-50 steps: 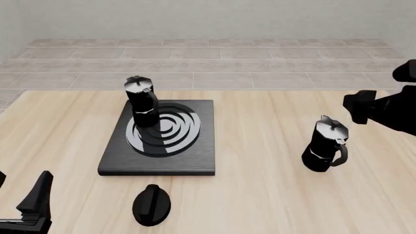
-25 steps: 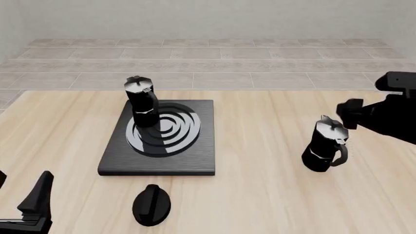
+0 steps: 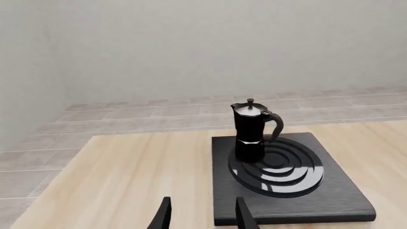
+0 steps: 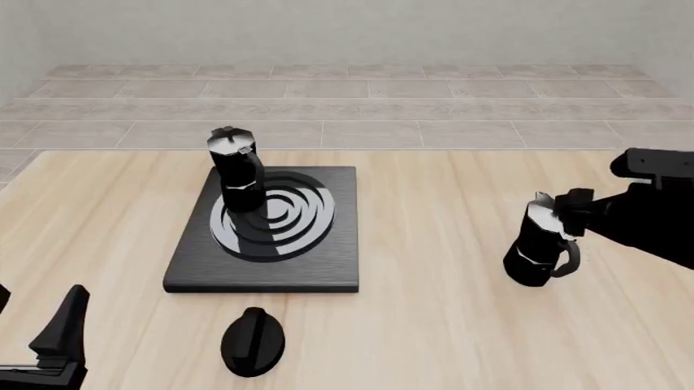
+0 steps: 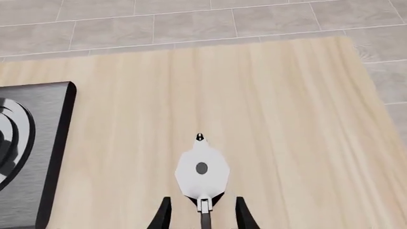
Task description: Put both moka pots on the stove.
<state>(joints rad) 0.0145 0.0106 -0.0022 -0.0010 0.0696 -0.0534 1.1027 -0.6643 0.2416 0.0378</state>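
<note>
Front view: my right pincer (image 4: 573,203) sits just to the right of the lid of the second moka pot (image 4: 540,241), which stands on the table (image 4: 434,268) well to the right of the stove (image 4: 268,233); my arm hides how wide the fingers stand. My left pincer (image 4: 49,345) is cut off at the frame's lower corner.

Left wrist: fingertips (image 3: 163,214) apart, holding nothing; ahead, the first moka pot (image 3: 252,129) stands on the stove's burner.

Right wrist: fingertips (image 5: 243,213) spread open either side of the pot's handle, gripping nothing.
</note>
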